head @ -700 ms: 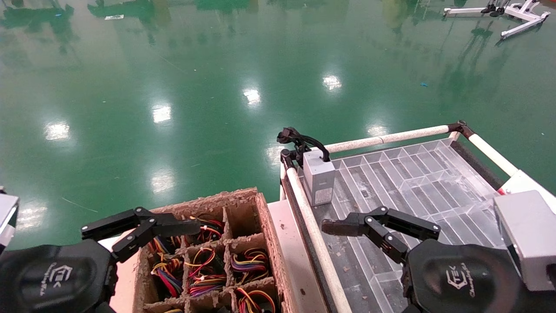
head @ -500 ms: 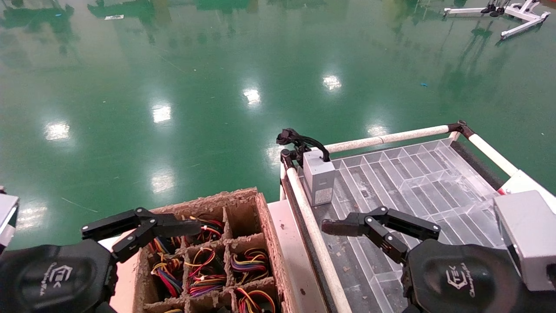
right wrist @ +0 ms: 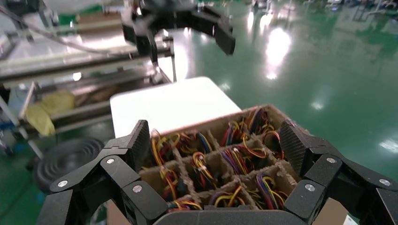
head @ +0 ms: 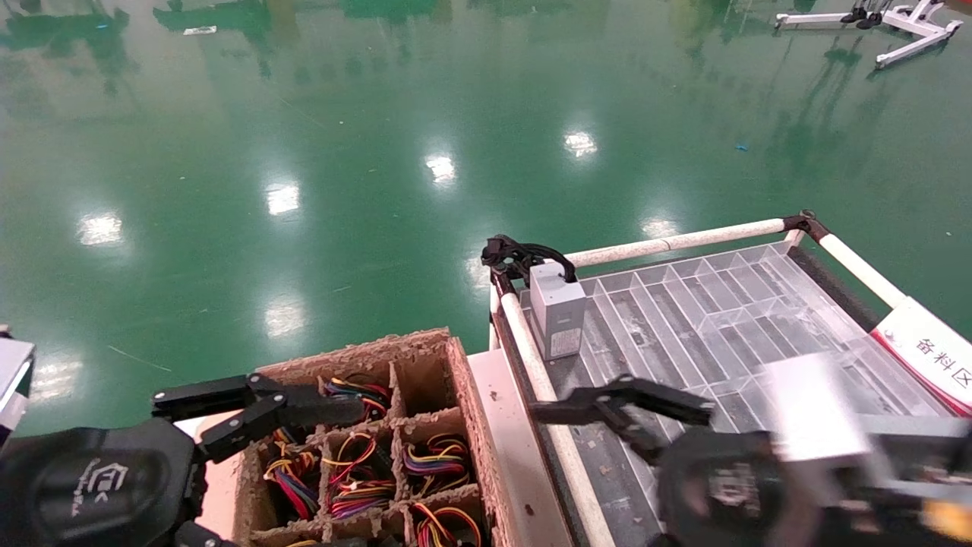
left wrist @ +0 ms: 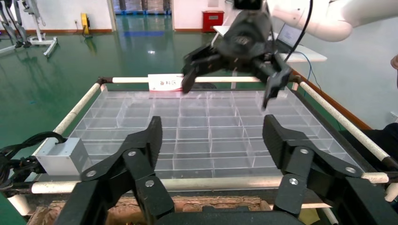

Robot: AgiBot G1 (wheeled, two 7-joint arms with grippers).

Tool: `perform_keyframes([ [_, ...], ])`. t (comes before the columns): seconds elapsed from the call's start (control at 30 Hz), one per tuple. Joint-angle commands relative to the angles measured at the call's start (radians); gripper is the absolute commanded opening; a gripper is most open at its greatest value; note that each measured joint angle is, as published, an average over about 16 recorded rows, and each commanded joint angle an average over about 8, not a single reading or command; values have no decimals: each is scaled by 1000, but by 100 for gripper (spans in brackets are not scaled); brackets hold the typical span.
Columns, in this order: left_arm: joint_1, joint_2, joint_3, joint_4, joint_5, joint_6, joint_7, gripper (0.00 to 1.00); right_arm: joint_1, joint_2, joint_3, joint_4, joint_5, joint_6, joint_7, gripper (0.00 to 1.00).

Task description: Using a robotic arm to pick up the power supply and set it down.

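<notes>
Several power supplies [head: 434, 457] stand in the cells of a brown cardboard box [head: 460, 380]; only their coiled red, yellow and black wires [right wrist: 234, 157] show. My right gripper [head: 554, 410] is open and empty, low over the near left edge of the clear tray, pointing at the box. In the right wrist view its fingers [right wrist: 137, 143] frame the box's cells. My left gripper [head: 334, 406] hovers open and empty above the box's left cells. The left wrist view shows the right gripper [left wrist: 234, 56] on its white robotic arm [left wrist: 324, 21] across the tray.
A clear compartment tray [head: 729, 304] in a white-pipe frame [head: 676, 241] lies right of the box. A grey box with only a black cable [head: 558, 311] stands at the tray's far left corner. A red-and-white sign [head: 930, 357] sits at the right edge. Green floor lies beyond.
My right gripper has swung left toward the cardboard box, uncovering the red-and-white sign. The left gripper has begun to close over the box.
</notes>
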State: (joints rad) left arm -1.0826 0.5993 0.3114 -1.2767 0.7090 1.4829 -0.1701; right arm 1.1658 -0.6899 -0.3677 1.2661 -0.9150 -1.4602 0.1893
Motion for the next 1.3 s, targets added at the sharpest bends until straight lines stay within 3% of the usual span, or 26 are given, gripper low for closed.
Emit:
perform_keyframes([
  [0.03, 0, 0, 0, 0, 0, 0, 0, 0, 28, -22, -23, 0, -48, 9, 2, 100],
  [0.27, 0, 0, 0, 0, 0, 0, 0, 0, 140, -145, -135, -74, -267, 29, -19, 100],
  [0.53, 0, 0, 1, 0, 0, 0, 0, 0, 245, -283, -222, -133, -440, 54, -88, 99],
  [0.6, 0, 0, 1, 0, 0, 0, 0, 1, 264, -311, -237, -145, -469, 60, -104, 82],
  [0.8, 0, 0, 1, 0, -1, 0, 0, 4, 299, -379, -274, -187, -552, 97, -159, 8],
  [0.83, 0, 0, 1, 0, -1, 0, 1, 5, 304, -388, -281, -194, -569, 105, -168, 2],
  [1.03, 0, 0, 1, 0, -1, 0, 1, 7, 333, -436, -319, -229, -657, 142, -194, 0],
  [1.3, 0, -1, 1, 0, -1, 0, 1, 24, 345, -475, -341, -256, -707, 173, -190, 0],
])
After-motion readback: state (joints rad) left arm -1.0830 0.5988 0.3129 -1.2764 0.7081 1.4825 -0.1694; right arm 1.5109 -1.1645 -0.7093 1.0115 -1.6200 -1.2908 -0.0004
